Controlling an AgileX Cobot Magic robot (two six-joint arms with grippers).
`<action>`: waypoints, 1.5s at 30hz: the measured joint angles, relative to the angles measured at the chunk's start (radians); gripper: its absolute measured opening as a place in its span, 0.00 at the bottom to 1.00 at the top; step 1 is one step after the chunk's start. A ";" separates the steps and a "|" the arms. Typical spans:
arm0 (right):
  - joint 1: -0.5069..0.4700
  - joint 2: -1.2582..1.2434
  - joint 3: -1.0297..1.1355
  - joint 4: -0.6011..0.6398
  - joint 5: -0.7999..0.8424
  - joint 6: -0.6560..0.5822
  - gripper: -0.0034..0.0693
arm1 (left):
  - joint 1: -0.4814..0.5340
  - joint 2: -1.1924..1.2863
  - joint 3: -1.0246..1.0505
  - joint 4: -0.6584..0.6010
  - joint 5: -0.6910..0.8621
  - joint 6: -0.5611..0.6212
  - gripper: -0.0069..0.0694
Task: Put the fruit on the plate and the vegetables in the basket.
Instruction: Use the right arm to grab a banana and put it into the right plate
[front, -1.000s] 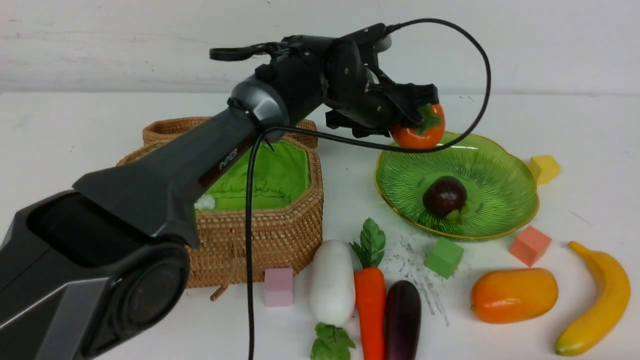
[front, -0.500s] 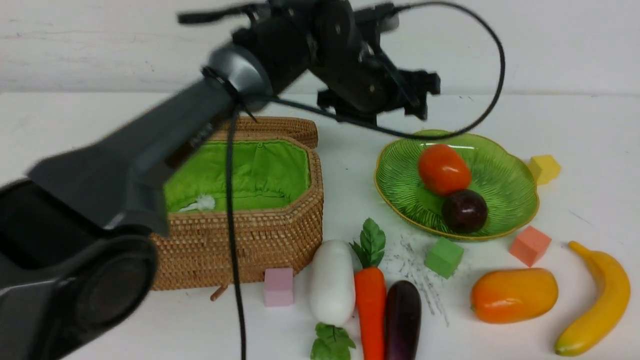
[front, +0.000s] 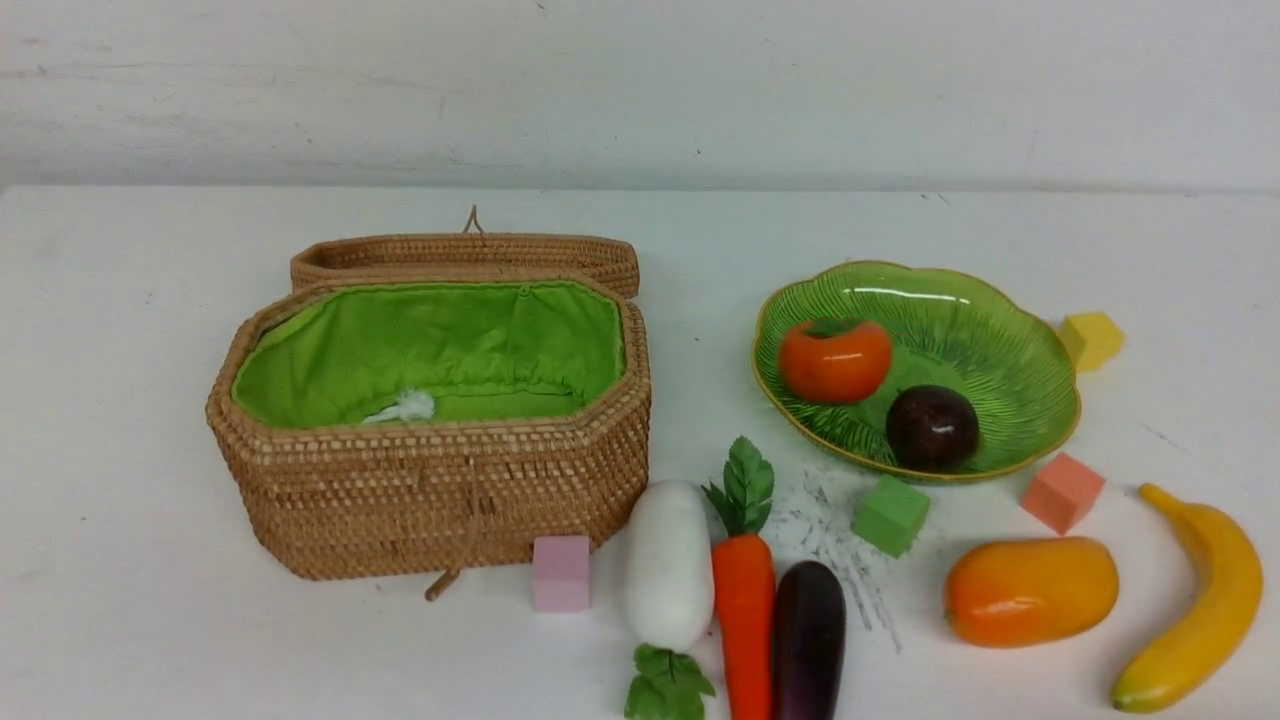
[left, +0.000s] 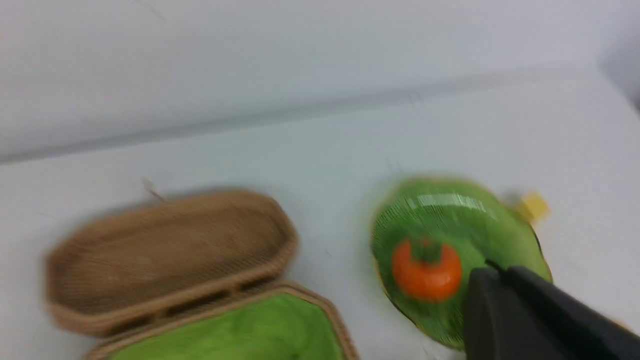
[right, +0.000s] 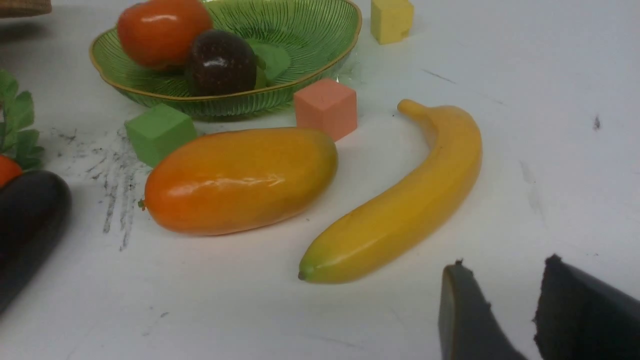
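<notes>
While it shows only in its own wrist view, left end effector (left: 492, 272): clenched on nothing, raised above the bench (front: 120, 300); the view is blurred
Basket (front: 430, 470): at the left; lid (front: 465, 255) thrown back; green lining holds no vegetable
Vegetables: white radish (front: 668, 565), carrot (front: 744, 620), eggplant (front: 808, 640); side by side and touching, in front, between basket and plate
Plate (front: 980, 320): right of the basket; persimmon (front: 835, 360) and mangosteen (front: 932, 427) lie in it, close together
Loose fruit: mango (front: 1030, 590), then banana (front: 1200, 600), on the bench at the front right
Right end effector (right: 505, 270): released, empty, raised above the bench, short of the banana
Risk, vegetables: packed tight; a finger lowered for one may shove or drag its neighbour
Risk, plate: shallow, already carrying two round fruits; a mango dropped in could knock one over the rim
Risk, clutter: green cube (front: 890, 515) and salmon cube (front: 1062, 492) flank the mango; a wide approach may scatter them
Count: one basket; one plate; four fruits, two plated; three vegetables, none stowed; four cubes, with pink cube (front: 560, 572) and yellow cube (front: 1090, 340)
</notes>
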 joint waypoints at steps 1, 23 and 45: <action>0.000 0.000 0.000 0.000 0.000 0.000 0.38 | 0.000 -0.049 0.036 0.026 0.000 -0.030 0.07; 0.000 0.000 0.000 0.000 0.000 0.000 0.38 | 0.000 -1.034 1.550 -0.304 -0.157 -0.118 0.07; 0.000 0.000 0.000 0.000 0.000 0.000 0.38 | 0.000 -1.232 1.648 -0.134 -0.361 -0.118 0.07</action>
